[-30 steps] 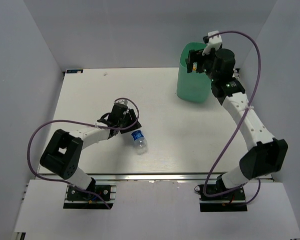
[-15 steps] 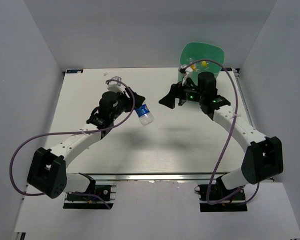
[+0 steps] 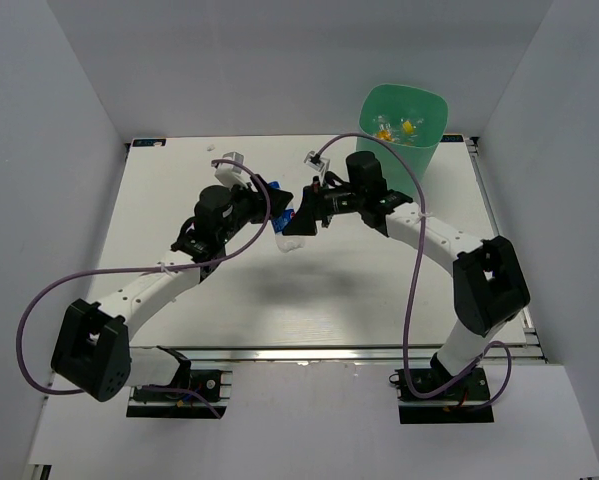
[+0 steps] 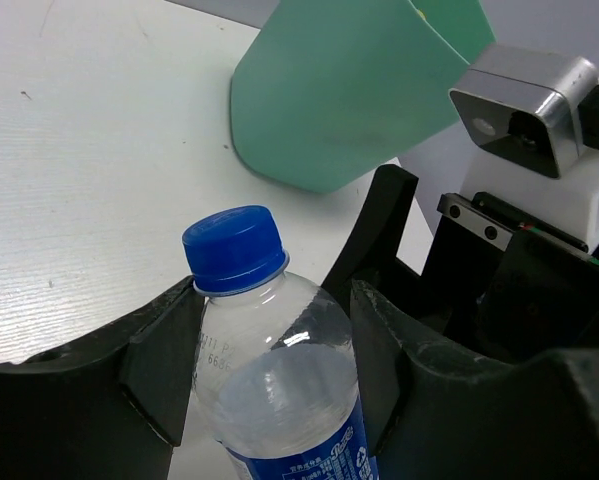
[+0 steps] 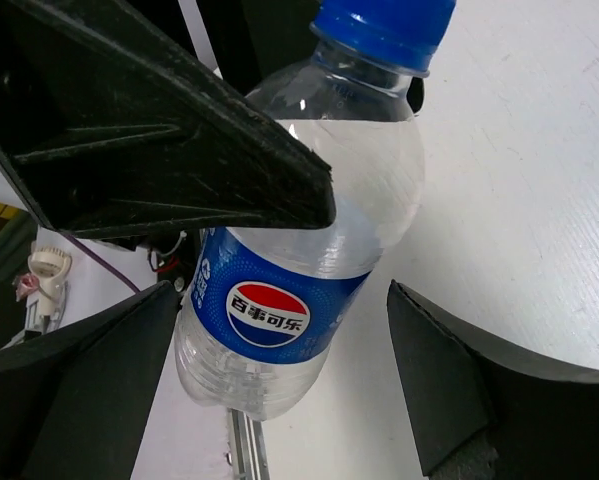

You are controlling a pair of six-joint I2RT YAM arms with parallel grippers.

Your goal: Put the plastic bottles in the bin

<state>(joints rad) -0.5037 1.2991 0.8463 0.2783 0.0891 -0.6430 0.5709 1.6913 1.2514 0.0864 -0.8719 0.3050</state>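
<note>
Evidently a handover: the left claw (image 4: 274, 385) was clamped on the blue-capped Pepsi bottle (image 4: 279, 410), held above the desk (image 3: 359, 290), well short of the mint-green bin (image 3: 434, 150). The right claw (image 5: 279, 390), spread wide, straddled the bottle without gripping it, probably because the right arm reached the bin more readily.

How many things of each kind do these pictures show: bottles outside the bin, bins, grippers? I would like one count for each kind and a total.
Clear bottle outside the bin: 1
Green bin: 1
Grippers: 2, the left gripper and the right gripper
Total: 4
</note>
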